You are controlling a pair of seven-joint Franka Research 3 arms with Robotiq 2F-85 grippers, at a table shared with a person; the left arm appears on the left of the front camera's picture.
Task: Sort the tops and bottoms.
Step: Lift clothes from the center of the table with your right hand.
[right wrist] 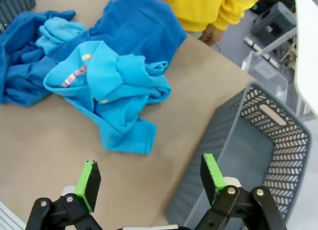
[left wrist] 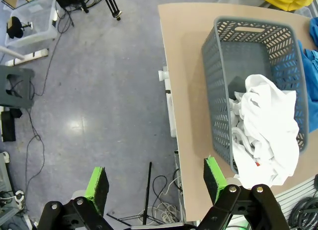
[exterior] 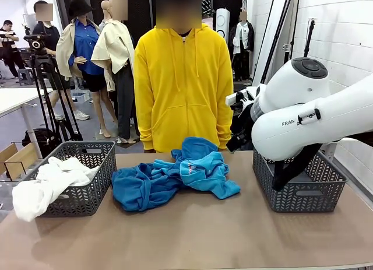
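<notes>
Front view, white garment [exterior: 49,179], perhaps a top, in left basket [exterior: 87,195], blue clothes [exterior: 175,178] alongside, both jaws open.

Two baskets [exterior: 87,194] [exterior: 303,195], three garments [exterior: 46,182] [exterior: 137,189] [exterior: 204,171]

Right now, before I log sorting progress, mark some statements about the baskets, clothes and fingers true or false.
1. The white garment spills over the left basket rim. True.
2. The right basket holds a blue garment. False: the right basket is bare inside, as far as it shows.
3. The blue garments lie piled between the baskets. True.
4. The right gripper's fingers are shut on light blue cloth. False: the right gripper is open, holding nothing.
5. The left gripper is open. True.
</notes>
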